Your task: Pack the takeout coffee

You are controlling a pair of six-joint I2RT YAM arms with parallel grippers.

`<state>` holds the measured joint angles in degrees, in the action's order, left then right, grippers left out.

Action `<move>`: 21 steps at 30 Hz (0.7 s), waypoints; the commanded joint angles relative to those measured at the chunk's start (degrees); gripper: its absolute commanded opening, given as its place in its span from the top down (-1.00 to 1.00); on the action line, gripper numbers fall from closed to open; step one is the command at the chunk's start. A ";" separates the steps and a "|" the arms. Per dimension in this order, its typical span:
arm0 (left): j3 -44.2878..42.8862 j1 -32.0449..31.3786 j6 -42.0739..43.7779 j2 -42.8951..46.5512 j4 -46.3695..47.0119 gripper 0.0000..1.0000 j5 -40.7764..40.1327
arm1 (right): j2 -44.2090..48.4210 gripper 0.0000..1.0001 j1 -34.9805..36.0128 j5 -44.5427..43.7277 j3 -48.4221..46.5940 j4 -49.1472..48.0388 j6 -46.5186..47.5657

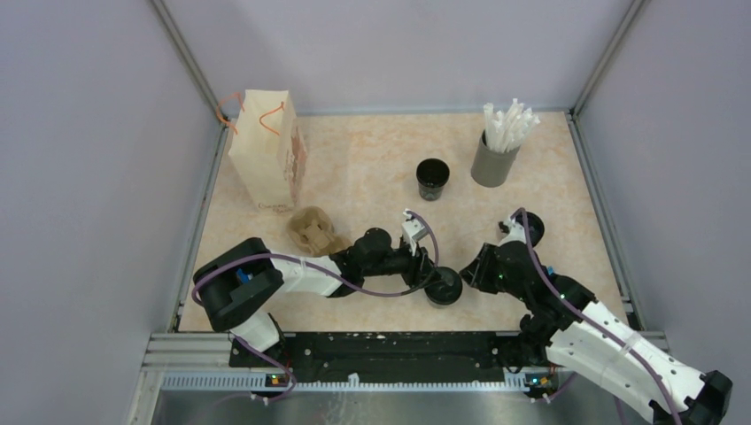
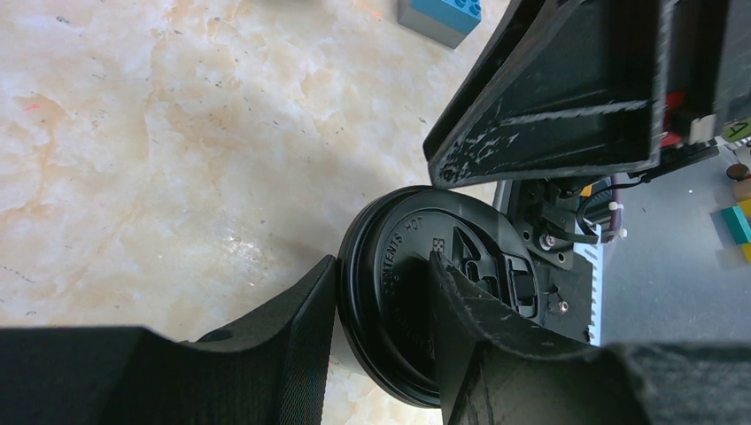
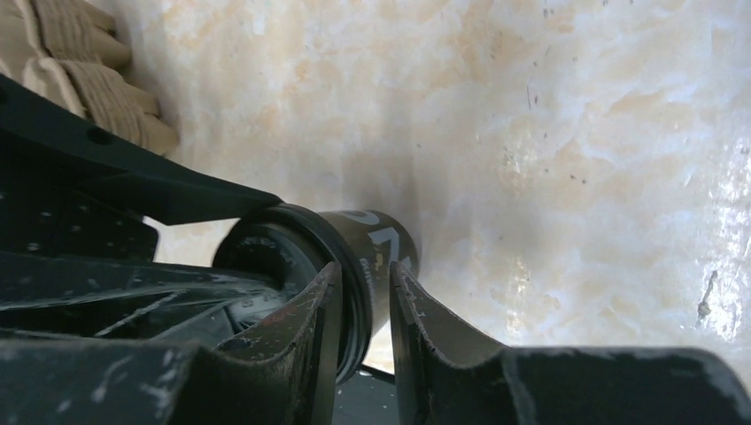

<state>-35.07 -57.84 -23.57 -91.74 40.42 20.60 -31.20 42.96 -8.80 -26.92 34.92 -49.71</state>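
A black coffee cup [image 1: 443,289] with a black lid [image 2: 416,292] stands near the table's front edge, between my two arms. From the left, my left gripper [image 1: 431,278] is part open around the lid's rim; the left wrist view shows that gripper [image 2: 383,266] with one finger outside the rim and the other on the lid's top. My right gripper [image 1: 466,276] comes in from the right. In the right wrist view it [image 3: 366,270] is near the lid rim and the upper cup wall [image 3: 381,239]. A brown paper bag [image 1: 266,150] stands upright at the back left.
A cardboard cup carrier [image 1: 312,230] lies in front of the bag. An open black cup [image 1: 433,179] stands mid-table, with a grey holder [image 1: 493,161] of white straws to its right. A dark round object [image 1: 533,228] lies by the right arm. Grey walls enclose the table.
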 commanded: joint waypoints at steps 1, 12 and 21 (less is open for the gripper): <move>3.54 -0.44 4.35 -3.32 -12.83 0.06 -0.90 | -0.48 0.49 -0.42 2.09 2.12 -4.05 -1.48; 5.02 -0.47 3.79 -4.19 -11.93 0.08 -2.53 | 2.92 0.60 -0.41 8.27 14.30 -10.44 -8.89; 8.17 -0.60 1.09 -5.86 -8.07 0.11 -5.07 | 14.27 0.63 -0.35 8.53 22.45 -6.85 -14.19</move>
<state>-32.01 -58.13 -24.75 -92.47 46.61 20.49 -18.61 42.06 -6.37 -9.37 15.86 -62.76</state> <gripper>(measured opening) 0.455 0.188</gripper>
